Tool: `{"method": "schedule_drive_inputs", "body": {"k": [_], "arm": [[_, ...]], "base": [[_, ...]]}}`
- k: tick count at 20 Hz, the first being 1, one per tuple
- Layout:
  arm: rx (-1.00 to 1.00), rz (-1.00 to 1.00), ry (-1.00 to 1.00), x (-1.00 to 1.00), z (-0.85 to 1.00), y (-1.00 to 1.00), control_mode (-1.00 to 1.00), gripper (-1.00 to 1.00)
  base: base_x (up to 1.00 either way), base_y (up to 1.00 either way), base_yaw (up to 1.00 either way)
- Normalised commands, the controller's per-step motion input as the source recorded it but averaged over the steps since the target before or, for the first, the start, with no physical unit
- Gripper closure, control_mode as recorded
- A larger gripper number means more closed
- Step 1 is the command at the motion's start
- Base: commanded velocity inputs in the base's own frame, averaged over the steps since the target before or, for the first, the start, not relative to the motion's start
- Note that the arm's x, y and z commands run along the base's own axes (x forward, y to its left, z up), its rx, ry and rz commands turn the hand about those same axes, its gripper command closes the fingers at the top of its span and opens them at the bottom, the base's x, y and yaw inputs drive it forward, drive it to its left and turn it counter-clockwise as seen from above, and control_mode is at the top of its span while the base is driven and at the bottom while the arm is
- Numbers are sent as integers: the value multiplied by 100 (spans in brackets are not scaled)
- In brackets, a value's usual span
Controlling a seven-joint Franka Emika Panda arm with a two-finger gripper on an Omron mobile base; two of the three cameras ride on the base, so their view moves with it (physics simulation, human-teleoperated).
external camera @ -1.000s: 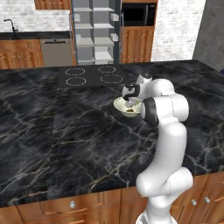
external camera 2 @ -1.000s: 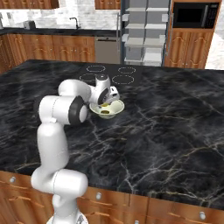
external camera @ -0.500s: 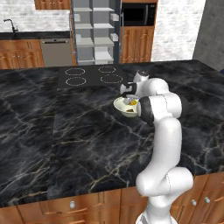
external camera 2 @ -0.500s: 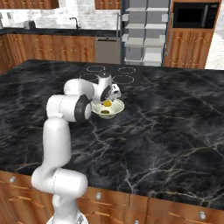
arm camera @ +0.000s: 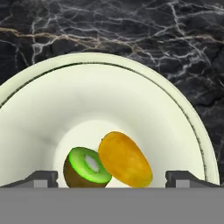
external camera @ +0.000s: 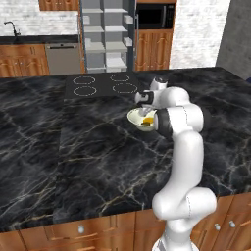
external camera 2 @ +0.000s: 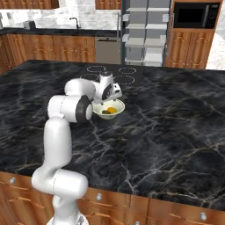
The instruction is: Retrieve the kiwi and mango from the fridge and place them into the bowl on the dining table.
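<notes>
The pincer (arm camera: 111,177) hangs directly above the shallow cream bowl (arm camera: 175,113), jaws spread wide and holding nothing. Between its tips lie the yellow-orange oval mango (arm camera: 125,159), long axis slanting across the gap, touching the green-topped brown kiwi (arm camera: 86,168). The bowl sits on the black gold-veined marble surface (external camera: 73,147), near the cooktop (external camera: 103,84); the open dark fridge (external camera: 108,34) stands well beyond.

Cream, shallow round bowl (arm camera: 131,87) sits upright on black gold-veined marble dining table (external camera: 73,147), just beside the inset cooktop. Inside, at the bottom: yellow-orange oval mango (arm camera: 125,159) touching a cut green-faced, brown-skinned kiwi (arm camera: 85,168). Dark grey fridge (external camera: 105,34) stands open behind.
</notes>
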Motion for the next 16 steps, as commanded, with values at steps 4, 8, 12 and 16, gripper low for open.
{"method": "schedule_drive_inputs", "body": {"k": [4,8,12,16], "arm": [[0,0,-29,-100,34,0,-100,-100],[0,0,-42,-100,63,0,-100,-100],[0,0,-43,-100,78,0,-100,-100],[-4,0,-41,-100,89,0,-100,-100]], "base": [[0,0,0],[0,0,0],[0,0,0],[0,0,0]]}}
